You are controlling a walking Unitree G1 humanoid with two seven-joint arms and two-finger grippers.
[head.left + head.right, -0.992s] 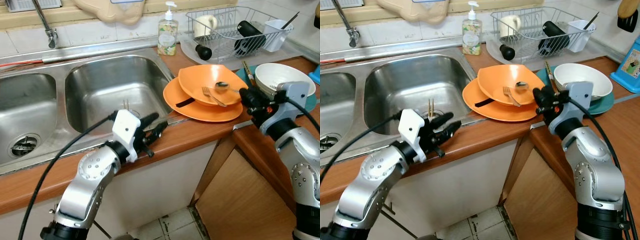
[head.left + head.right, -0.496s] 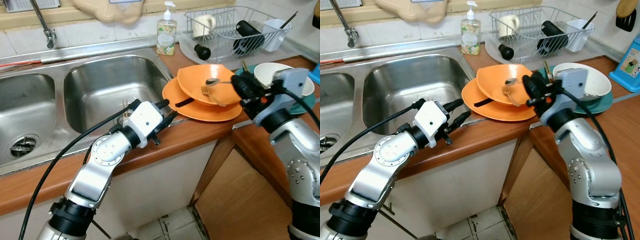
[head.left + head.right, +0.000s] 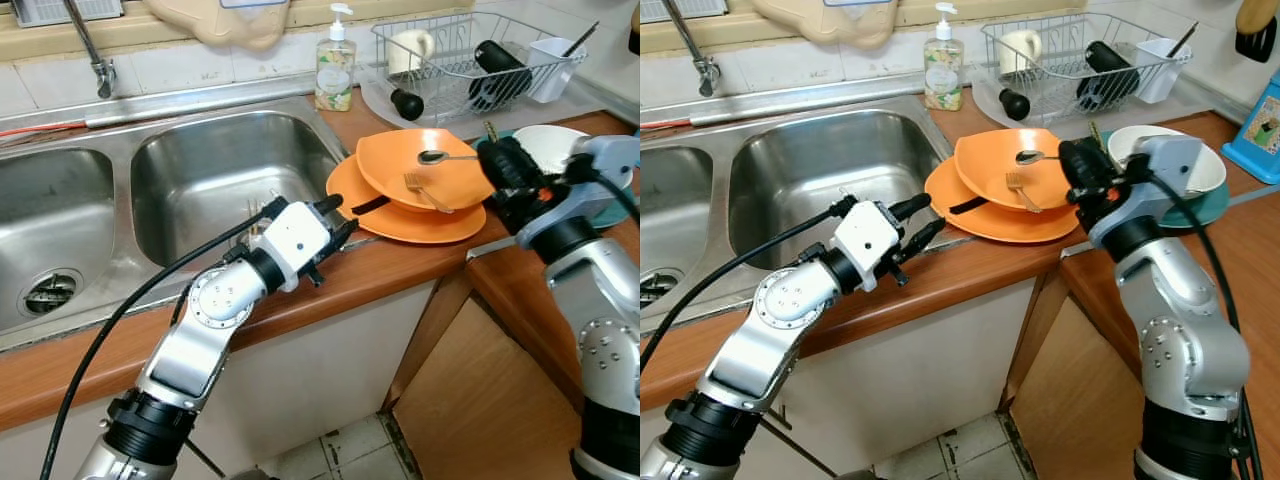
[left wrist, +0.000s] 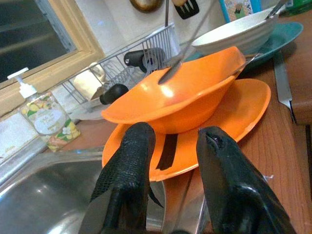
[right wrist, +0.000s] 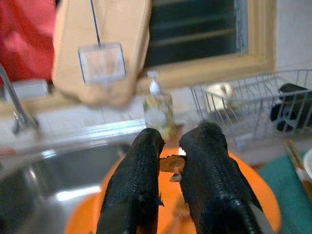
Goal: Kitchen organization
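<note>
Stainless steel sink (image 3: pixel 190 180) with two basins fills the left of the wooden counter (image 3: pixel 400 262), a faucet (image 3: pixel 90 45) at the back wall. The left gripper (image 3: pixel 335 222) reaches over the counter edge at the corner of the right basin, its fingers parted with nothing between them, pointing at the rim of the orange plate (image 3: pixel 400 222). A black-handled utensil (image 3: pixel 368 205) lies on that plate, tucked under the orange bowl (image 3: pixel 420 170) stacked on it. A fork (image 3: pixel 425 190) rests inside the bowl. Behind, a soap bottle (image 3: pixel 334 70) stands beside the dish rack (image 3: pixel 470 55) holding a mug (image 3: pixel 410 48). The right gripper (image 3: pixel 497 165) hovers at the bowl's right rim, fingers pinched narrow on the handle of a spoon (image 3: pixel 440 157), which is lifted above the bowl. Further right sits a white bowl (image 3: pixel 1165 150) on a teal plate (image 3: pixel 1205 205).
</note>
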